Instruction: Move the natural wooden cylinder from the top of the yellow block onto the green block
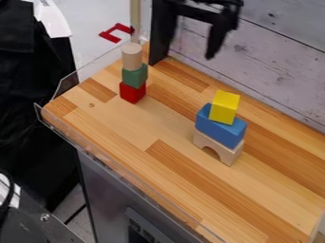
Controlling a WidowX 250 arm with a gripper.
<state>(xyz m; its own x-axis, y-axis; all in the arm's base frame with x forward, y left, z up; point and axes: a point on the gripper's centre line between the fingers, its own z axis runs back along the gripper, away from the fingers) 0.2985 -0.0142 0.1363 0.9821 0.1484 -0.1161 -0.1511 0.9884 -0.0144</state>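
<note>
Wide-open claw [184,59], easy to clip something
The claw's empty fingers spread near the table's [130,124] back edge. Beside it, a beige cylinder [132,57] tops a green block [134,77] and red block [132,93]; nearer the camera, a yellow block [224,108] sits on a blue block [215,129] over a beige arch [231,154]. A low sideways sweep could topple the cylinder, which merely rests there.

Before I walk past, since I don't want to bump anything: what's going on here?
The open gripper hangs empty near the far edge of the wooden tabletop. Two stacks stand there: a wooden cylinder on a green block on a red block, and a yellow block on a blue block on a wooden arch.
</note>
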